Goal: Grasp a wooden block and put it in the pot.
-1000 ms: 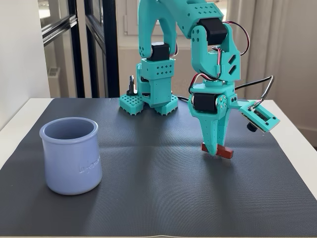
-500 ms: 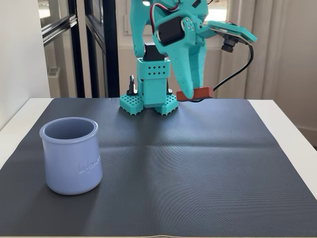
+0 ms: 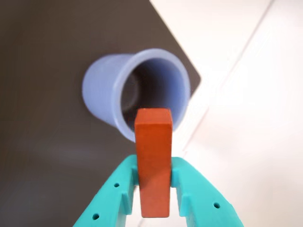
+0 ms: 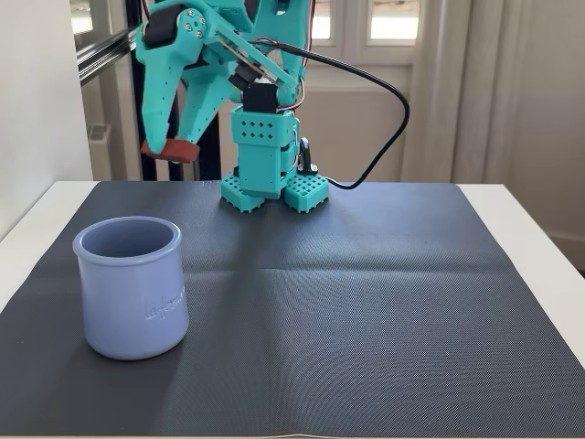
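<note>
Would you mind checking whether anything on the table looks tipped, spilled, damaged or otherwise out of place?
Nothing stands out. The pot stands upright on the dark mat, empty as far as the wrist view shows. The gripper holds the block in the air, jaws closed squarely on its sides. The mat only shows a faint crease.

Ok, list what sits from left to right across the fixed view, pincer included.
Pot on the dark mat, then the pincer raised and shut on the wooden block, then the arm's base, then the black cable looping out to the right.
</note>
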Robot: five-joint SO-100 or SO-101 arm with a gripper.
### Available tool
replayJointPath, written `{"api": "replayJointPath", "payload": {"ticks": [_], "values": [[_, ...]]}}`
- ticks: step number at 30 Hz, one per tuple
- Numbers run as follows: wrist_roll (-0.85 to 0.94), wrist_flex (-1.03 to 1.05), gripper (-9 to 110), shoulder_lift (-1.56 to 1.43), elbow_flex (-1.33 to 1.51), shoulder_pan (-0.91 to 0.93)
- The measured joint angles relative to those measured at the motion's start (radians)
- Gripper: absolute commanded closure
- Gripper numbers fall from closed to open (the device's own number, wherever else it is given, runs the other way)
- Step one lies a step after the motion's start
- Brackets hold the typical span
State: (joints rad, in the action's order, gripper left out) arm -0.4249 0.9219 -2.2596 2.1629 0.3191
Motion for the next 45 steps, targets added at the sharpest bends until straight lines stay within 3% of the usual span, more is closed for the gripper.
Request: {"api": "replayJointPath", "payload": {"ticks": [7,25,31,35,45], "values": [[0.018,-0.114,101,0.13,0.002,0.014],[0.018,-0.123,101,0.35,-0.189,0.009],[0.018,-0.123,92,0.353,-0.192,0.008],[0.018,-0.123,102,0.353,-0.192,-0.014],[0.114,-0.12,101,0.341,-0.192,-0.075]]}}
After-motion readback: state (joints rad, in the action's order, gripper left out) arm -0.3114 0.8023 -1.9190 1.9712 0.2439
